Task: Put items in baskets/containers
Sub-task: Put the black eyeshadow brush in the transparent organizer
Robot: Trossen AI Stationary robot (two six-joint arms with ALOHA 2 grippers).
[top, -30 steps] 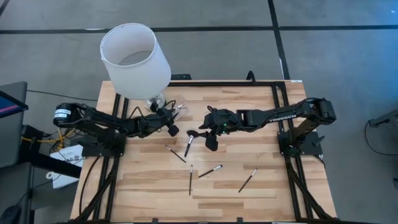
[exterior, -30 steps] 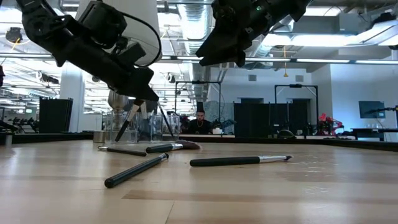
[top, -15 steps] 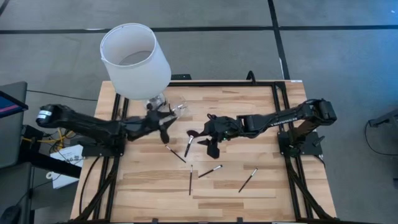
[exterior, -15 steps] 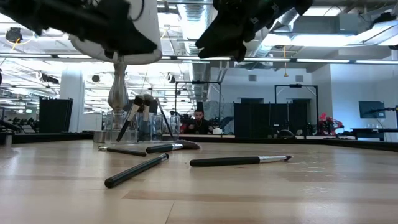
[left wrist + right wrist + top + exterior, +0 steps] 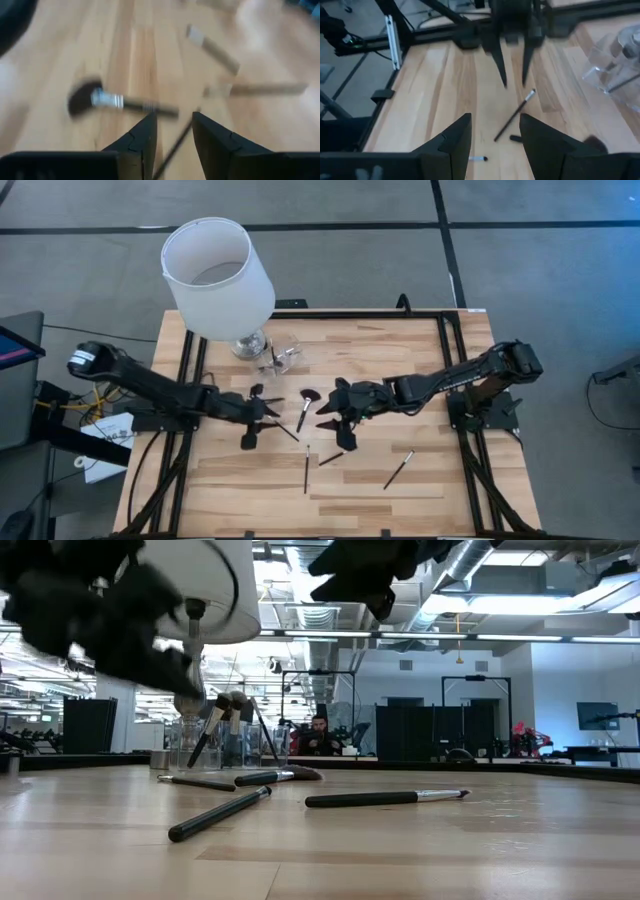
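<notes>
Thin black-handled makeup brushes (image 5: 305, 474) lie mid-table; several more stand in the small clear plastic cup (image 5: 282, 353) at eleven o'clock, beside the white-shaded lamp (image 5: 217, 277). Left gripper (image 5: 254, 416) and right gripper (image 5: 335, 420) hover empty, jaws parted.

The tabletop (image 5: 420, 360) is pale wood planks edged by a black metal frame. Near its far left corner stands a lamp (image 5: 219, 277) with a big white shade, and just beside the lamp's base a small clear cup (image 5: 283, 354) holds a few brushes. Loose brushes lie flat toward the middle and front: a fan-headed brush (image 5: 304, 406), a thin one (image 5: 282, 428) close beside it, another (image 5: 306, 471) nearer the front, and one (image 5: 398, 468) off to the right.
</notes>
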